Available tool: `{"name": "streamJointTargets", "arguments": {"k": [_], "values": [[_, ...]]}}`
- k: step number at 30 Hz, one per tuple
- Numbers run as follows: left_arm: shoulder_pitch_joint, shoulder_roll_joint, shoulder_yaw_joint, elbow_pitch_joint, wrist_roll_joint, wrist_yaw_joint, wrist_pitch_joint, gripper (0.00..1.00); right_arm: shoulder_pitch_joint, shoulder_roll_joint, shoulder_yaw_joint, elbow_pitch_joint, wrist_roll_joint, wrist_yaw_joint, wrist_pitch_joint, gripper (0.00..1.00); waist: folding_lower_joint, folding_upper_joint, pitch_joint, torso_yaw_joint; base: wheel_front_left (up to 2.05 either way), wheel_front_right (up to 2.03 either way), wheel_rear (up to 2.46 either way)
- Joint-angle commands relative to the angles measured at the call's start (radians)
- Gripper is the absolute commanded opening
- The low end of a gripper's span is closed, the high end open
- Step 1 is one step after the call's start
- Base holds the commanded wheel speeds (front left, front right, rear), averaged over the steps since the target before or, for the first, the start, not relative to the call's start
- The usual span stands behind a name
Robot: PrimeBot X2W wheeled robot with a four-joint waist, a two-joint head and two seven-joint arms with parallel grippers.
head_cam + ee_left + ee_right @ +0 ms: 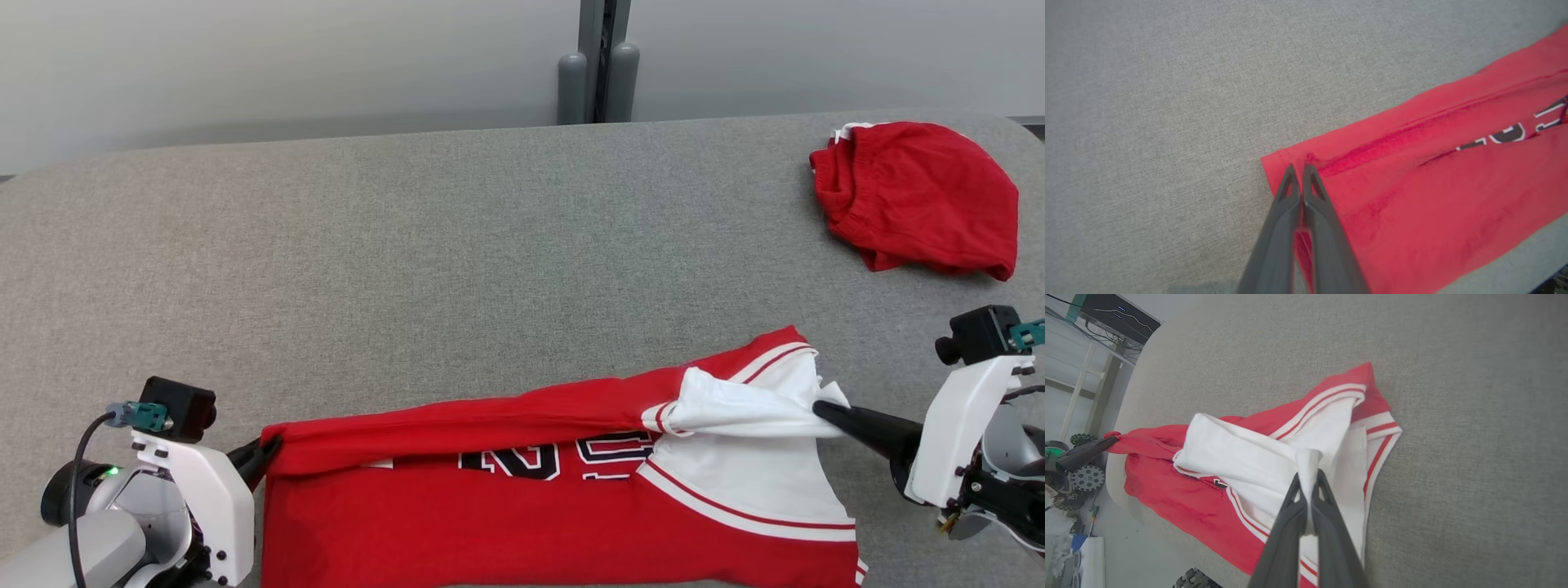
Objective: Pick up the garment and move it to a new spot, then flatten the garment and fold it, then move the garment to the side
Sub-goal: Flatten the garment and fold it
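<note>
The jersey (531,506) lies along the near edge of the grey table (408,269); the left gripper (268,449) is clamped on its red left corner; the right gripper (820,407) pinches its white fabric at the right; 1 red bundle (922,196) sits far right.

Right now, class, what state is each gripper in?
Left gripper: shut on a red corner of the jersey.
Right gripper: shut on a white fold of the jersey.

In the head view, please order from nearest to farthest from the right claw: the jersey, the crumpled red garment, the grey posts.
1. Jersey: held in the right claw, near edge.
2. Crumpled red garment: far right corner.
3. Grey posts: beyond the table's far edge.
</note>
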Motion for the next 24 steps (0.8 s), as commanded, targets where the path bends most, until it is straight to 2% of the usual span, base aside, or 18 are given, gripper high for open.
{"name": "streamJointTargets", "arguments": {"k": [1,10,11,12,13,14,15,16,24], "values": [[0.004,0.004,0.001,0.006,0.004,0.008,0.003,0.0,0.015,0.001,0.0,-0.003,0.007,0.001,0.011,0.0,0.0,0.0,-0.002,0.002,0.0,0.0,0.0],[0.014,0.002,-0.001,0.015,-0.012,-0.001,0.014,0.0,0.05,-0.006,-0.007,-0.014,0.032,0.0,0.065,0.0,0.0,0.0,-0.001,0.006,0.0,0.0,0.0],[0.016,0.001,-0.001,0.016,-0.013,-0.003,0.015,0.07,0.051,-0.006,-0.01,-0.015,0.035,0.001,0.069,0.03,0.0,0.0,0.0,0.006,0.0,0.0,0.0],[0.017,0.0,-0.002,0.017,-0.013,-0.004,0.015,0.31,0.056,-0.006,-0.012,-0.014,0.039,0.0,0.076,0.16,0.0,0.0,0.0,0.006,0.0,0.0,0.0],[0.017,-0.002,-0.002,0.018,-0.014,-0.005,0.016,0.47,0.062,-0.006,-0.012,-0.013,0.039,0.001,0.083,0.31,0.0,0.0,0.0,0.007,0.0,0.0,0.0],[0.018,-0.004,-0.003,0.018,-0.015,-0.007,0.019,0.69,0.066,-0.007,-0.011,-0.012,0.04,0.0,0.088,0.45,0.0,0.0,0.0,0.007,0.0,0.0,0.0],[0.021,-0.006,-0.004,0.019,-0.016,-0.009,0.025,0.91,0.067,-0.007,-0.012,-0.011,0.042,0.0,0.095,0.86,0.0,0.0,0.0,0.007,0.0,0.0,0.0],[0.022,-0.007,-0.005,0.021,-0.017,-0.01,0.029,1.0,0.068,-0.006,-0.013,-0.011,0.043,0.0,0.1,1.0,0.0,0.0,0.0,0.007,0.0,0.0,0.0],[0.033,0.019,-0.014,-0.003,-0.027,0.003,0.085,1.0,0.098,-0.012,-0.03,-0.021,0.038,0.001,0.115,1.0,0.0,0.0,-0.018,0.007,0.0,0.0,0.0]]}}
